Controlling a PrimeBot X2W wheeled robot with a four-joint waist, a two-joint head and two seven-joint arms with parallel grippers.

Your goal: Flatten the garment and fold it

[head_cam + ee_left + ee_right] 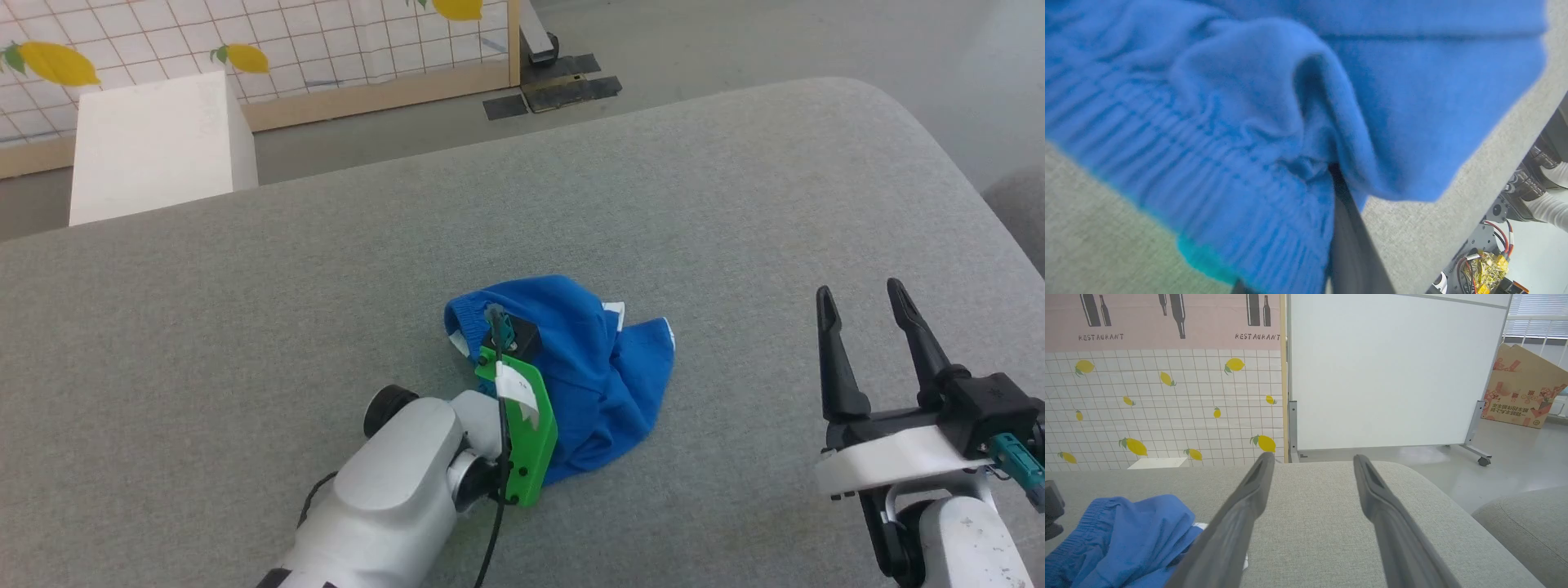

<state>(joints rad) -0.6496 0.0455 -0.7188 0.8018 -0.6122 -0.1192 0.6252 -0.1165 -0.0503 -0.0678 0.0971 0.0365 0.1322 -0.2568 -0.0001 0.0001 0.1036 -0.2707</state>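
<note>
Bunched garment (pixel 604 384) on grey cushion (pixel 245 327), well apart from far and right edges.

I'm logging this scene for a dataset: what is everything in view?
garment: one, bright blue with white trim, crumpled mid-cushion
cushion: one, grey, under the garment
second cushion: one, grey, far right
block: one, white, beyond the cushion, left
lemon-print panel: one, white and yellow, behind the block
partition: one, white, right of the panel
cardboard box: one, brown, far right on the floor
left tool: one, dark, shut on the garment's waistband
right tool: one, dark, open, empty, right of the garment
</note>
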